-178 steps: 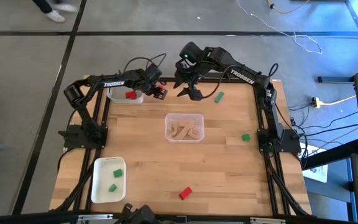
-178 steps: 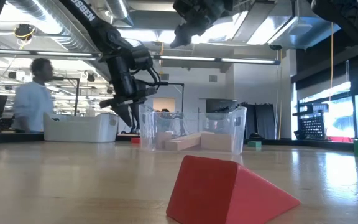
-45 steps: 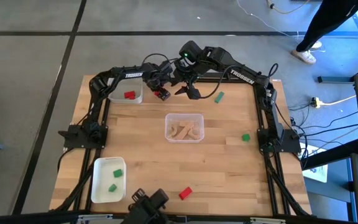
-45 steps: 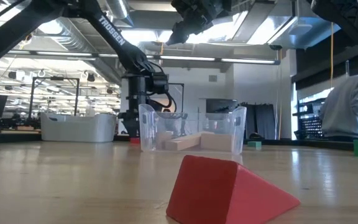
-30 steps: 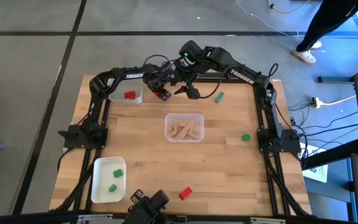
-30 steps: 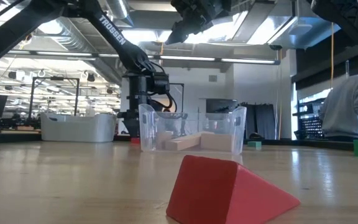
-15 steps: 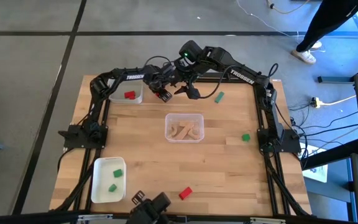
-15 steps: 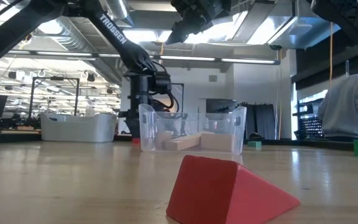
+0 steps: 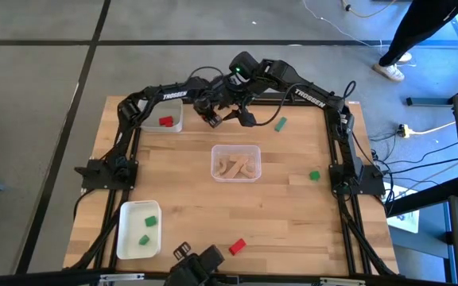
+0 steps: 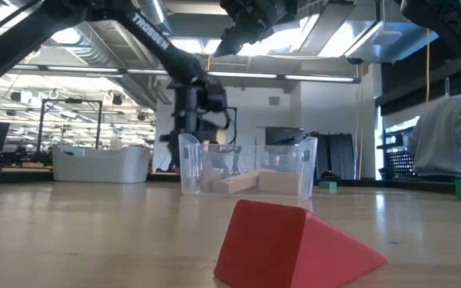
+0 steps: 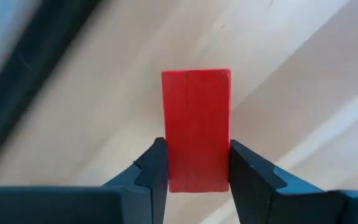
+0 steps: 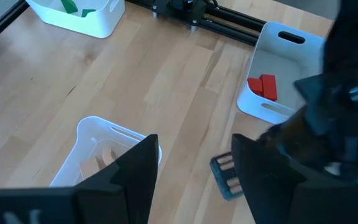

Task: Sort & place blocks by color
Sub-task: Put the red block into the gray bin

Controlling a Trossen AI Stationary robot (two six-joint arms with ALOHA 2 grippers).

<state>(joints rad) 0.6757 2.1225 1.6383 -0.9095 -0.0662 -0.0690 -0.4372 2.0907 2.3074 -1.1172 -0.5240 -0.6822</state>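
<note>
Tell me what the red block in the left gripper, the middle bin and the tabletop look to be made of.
Red block: probably painted wood, matte, with a faint seam down its face.
Middle bin: clear plastic, since the blocks inside show through its walls.
Tabletop: light wood planks, with visible grain and a slight sheen.

The left gripper [image 11: 197, 171] pinched something between its fingers (far table edge); the right gripper [image 12: 194, 168] hovered open.

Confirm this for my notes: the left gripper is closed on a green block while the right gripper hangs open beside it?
Not quite: the block between the left gripper's fingers is red, not green, as the left wrist view shows. The rest holds: the right gripper hangs open beside it.
</note>
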